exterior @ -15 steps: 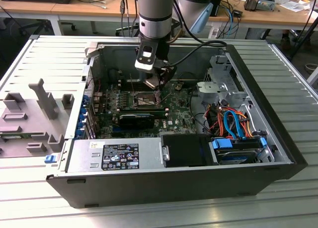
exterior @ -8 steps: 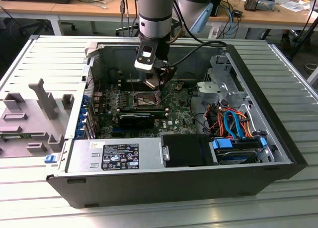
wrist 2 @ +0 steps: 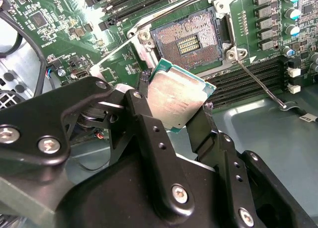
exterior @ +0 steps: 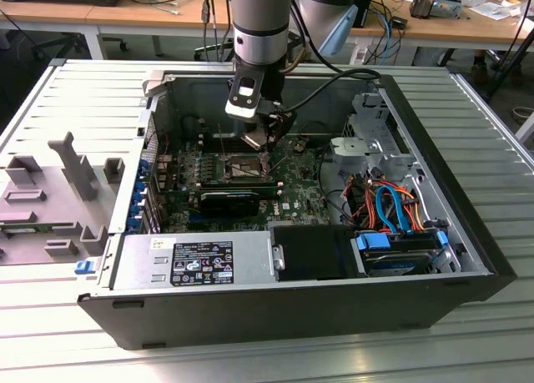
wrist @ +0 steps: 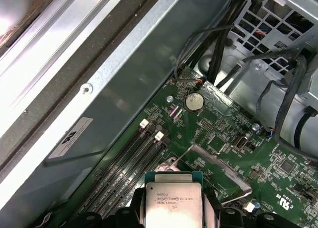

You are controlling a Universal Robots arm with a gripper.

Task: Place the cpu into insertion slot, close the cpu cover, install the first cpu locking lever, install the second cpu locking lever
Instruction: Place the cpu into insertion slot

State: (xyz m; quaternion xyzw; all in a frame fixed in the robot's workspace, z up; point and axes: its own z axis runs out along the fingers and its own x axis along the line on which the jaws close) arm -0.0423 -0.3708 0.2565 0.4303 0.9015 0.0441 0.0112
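We find the end effector (wrist 2: pixel 174 109) clamped on the cpu (wrist 2: pixel 176 91) by two opposite edges, chip tilted, clear of the motherboard (wrist 2: pixel 54 24). The insertion slot (wrist 2: pixel 191 41) lies open and empty just beyond the chip's far edge.

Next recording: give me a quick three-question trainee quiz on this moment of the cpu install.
1. True or false: the cpu already sits in the insertion slot.
2. What is the gripper shut on? A: the cpu. B: a memory module. C: nothing.
3. Fill in: in the second wrist view, the insertion slot's contact field is ___ (bare or covered).
Key: 1 false; 2 A; 3 bare.
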